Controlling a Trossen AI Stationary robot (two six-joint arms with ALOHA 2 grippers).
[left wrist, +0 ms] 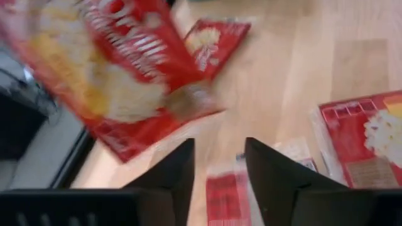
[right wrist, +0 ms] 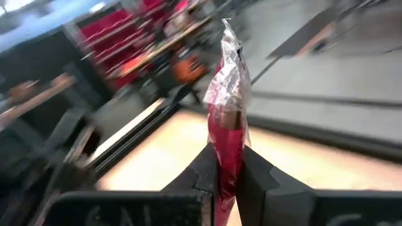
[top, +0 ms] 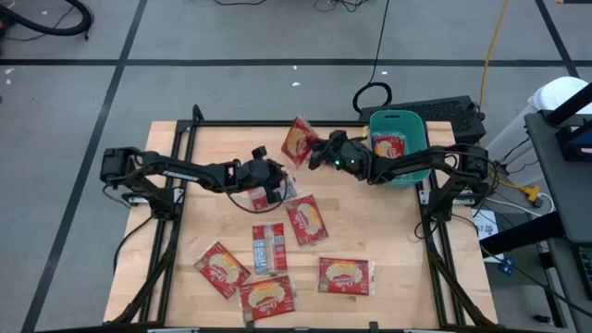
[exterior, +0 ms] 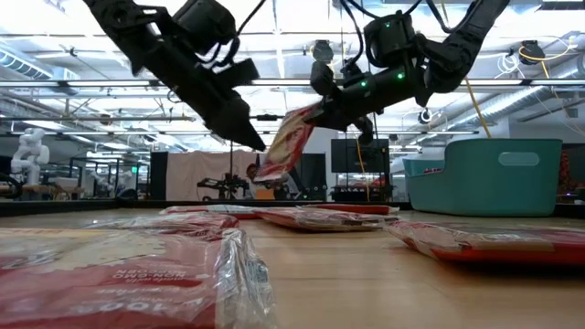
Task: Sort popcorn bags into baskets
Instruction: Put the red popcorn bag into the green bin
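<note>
A: Why is that popcorn bag (top: 298, 141) hanging in the air near the table's far edge?

B: The right gripper (right wrist: 227, 164) is pinching it by one end, so it is riding edge-on between the 2 fingers and sticking out past the tips. The jaws are squeezing tight on the packet. My guess is that it is holding it that way so it can be swung over and dropped into the teal basket (top: 414, 124), which is sitting just behind that arm at the table's far right corner.

A: And the left gripper (left wrist: 217, 164)?

B: It is hovering just beside the lifted bag, jaws standing partly apart with nothing between them. The bag is lying beyond its fingertips, not inside the gap. It looks like a hand-over.

A: Is anything sitting in the basket already?

B: 1 red bag (top: 389, 146) is showing inside it. About 6 loose bags (top: 344, 276) are lying flat on the wood, nearer the front.
</note>
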